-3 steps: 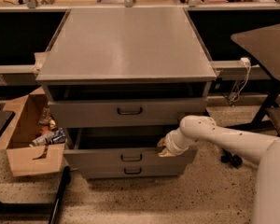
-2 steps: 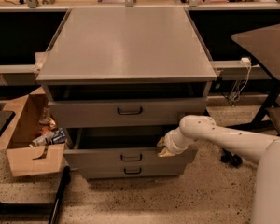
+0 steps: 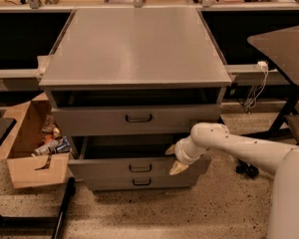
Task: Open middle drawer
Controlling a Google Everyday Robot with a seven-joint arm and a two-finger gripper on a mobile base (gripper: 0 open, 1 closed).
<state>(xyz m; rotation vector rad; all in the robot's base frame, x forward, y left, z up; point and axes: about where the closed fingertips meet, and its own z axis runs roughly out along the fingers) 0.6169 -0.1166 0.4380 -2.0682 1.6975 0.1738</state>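
jaws of the gripper stand apart astride the top edge of the middle drawer, lower centre, part open. pulling from its right end could skew and jam it, or the edge slips free.

The claw is at the cabinet's front, right side. Well to its left, an open cardboard box holds litter. Just above the claw, the top drawer stands ajar; just below it lies the bottom drawer. Far up right are a dark table and a hanging white cable.
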